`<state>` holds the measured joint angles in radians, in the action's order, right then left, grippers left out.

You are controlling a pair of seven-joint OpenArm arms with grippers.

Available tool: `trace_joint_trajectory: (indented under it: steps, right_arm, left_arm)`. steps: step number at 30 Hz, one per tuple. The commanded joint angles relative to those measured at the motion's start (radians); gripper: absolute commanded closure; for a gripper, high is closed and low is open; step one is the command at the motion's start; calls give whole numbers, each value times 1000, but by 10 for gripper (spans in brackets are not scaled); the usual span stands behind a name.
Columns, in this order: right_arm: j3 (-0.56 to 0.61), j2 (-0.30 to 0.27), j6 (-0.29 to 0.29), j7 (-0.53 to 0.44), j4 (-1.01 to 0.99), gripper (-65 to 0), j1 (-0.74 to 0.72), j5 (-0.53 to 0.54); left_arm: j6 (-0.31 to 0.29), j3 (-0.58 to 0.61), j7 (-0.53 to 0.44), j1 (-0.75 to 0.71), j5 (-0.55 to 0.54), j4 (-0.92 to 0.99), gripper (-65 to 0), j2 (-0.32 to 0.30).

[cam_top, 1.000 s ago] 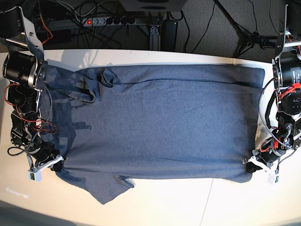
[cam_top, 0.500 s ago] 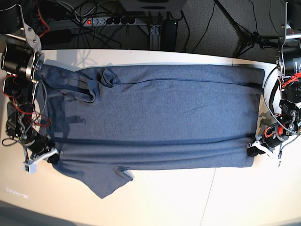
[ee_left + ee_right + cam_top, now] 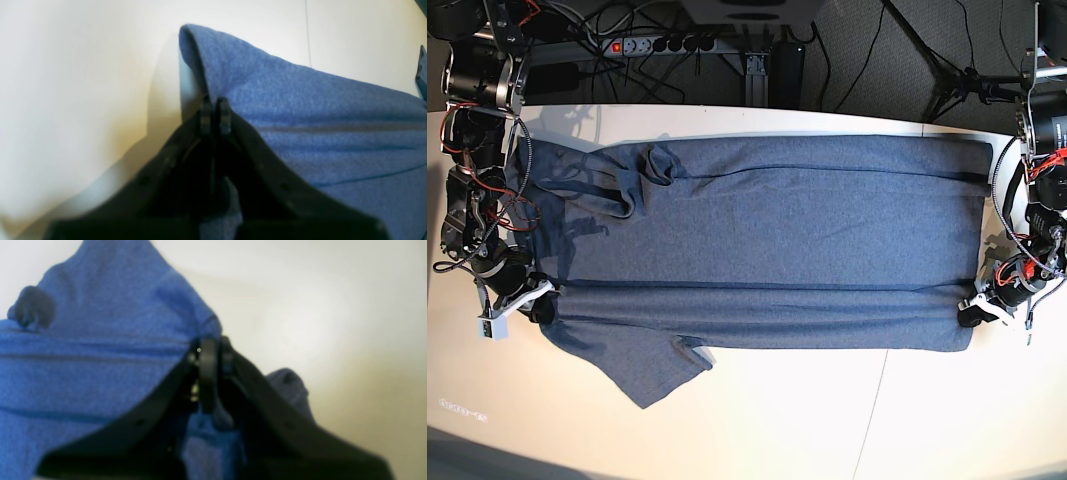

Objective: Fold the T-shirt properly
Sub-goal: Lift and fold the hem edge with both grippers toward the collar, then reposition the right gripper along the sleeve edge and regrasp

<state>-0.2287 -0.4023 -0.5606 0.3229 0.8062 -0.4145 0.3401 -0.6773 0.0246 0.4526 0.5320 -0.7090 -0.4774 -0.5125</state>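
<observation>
Right gripper [image 3: 213, 346] clamped tight on the T-shirt [image 3: 100, 356], jaws pressed together over a pinched ridge of blue cloth. Fabric peaking up above the grip, spreading wide to the left in soft horizontal creases. Small bunched lump of cloth just right of the black fingers. Pale table [image 3: 317, 306] beyond, blurred.

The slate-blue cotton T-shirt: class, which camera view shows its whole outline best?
The base view: the slate-blue cotton T-shirt lies spread across the white table, sleeves visible. The left wrist view shows only a pinched edge; the right wrist view shows a blurred bunch.
</observation>
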Motion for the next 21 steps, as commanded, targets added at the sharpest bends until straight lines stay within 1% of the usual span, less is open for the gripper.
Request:
trace_joint_trajectory:
  steps: [1, 5, 8, 9, 12, 13, 14, 15, 19, 21]
  right_arm:
    - [-5, -24, -26, -27, 20, 0, -28, 8]
    - [-5, -24, -26, -32, 20, 0, -28, 13]
    - [-5, -24, -23, -39, 20, 0, -28, 40]
    - [-5, -24, -23, -39, 20, -27, -28, 53]
    - [-5, -24, -23, -39, 20, -286, -28, 71]
    - [-5, -24, -23, -39, 20, -355, -28, 81]
    - [-5, -24, -23, -39, 20, -399, -28, 93]
    - [-5, -24, -23, -39, 20, -420, -28, 102]
    - [-5, -23, -23, -42, 20, -420, -37, 132]
    - [-5, -21, -22, -42, 20, -420, -56, 131]
  left_arm:
    - [-21, -7, -14, 29, -13, -13, 0, -22]
    - [-21, -7, -6, 29, -13, -13, 0, -23]
    - [-21, -7, -5, 27, -13, -13, 0, -22]
    - [-21, -7, 0, 27, -13, -13, 0, -22]
    - [-21, -7, 1, 27, -13, -13, 0, -22]
    - [-21, -7, 1, 27, -13, -13, 0, -22]
    - [-21, -7, 1, 27, -16, -13, 0, -22]
    - [-21, -7, 1, 27, -20, -13, 0, -22]
    - [-21, -7, 1, 27, -31, -13, 0, -23]
    - [-21, -7, 1, 27, -32, -13, 0, -23]
